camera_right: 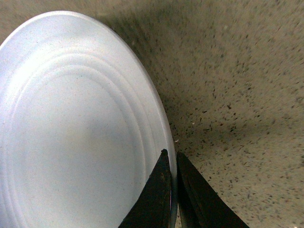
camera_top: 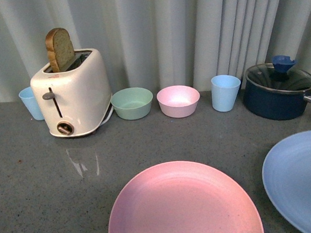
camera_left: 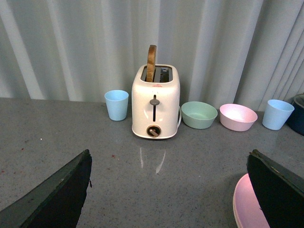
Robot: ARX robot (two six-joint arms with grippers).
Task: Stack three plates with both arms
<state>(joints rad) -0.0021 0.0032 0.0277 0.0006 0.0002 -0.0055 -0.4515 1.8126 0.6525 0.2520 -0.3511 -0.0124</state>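
Right gripper (camera_right: 171, 154) is pinched nearly closed over the rim of the large round matte light blue plate (camera_top: 307, 181), which sits on the grey speckled table (camera_top: 35, 185) at the robot's right. Large round matte pink plate (camera_top: 182, 208) lies near it toward centre, not touching, so the carry probably goes leftward. Left gripper (camera_left: 168, 194) gapes wide, empty. Beige plate not in view.

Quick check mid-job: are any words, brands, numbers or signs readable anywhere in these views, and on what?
No text can be read in any view.
toaster: a small red mark by the slots, too small to read.
dial on the toaster: any markings around it are too blurred to read.
pink plate and light blue plate: no print visible.
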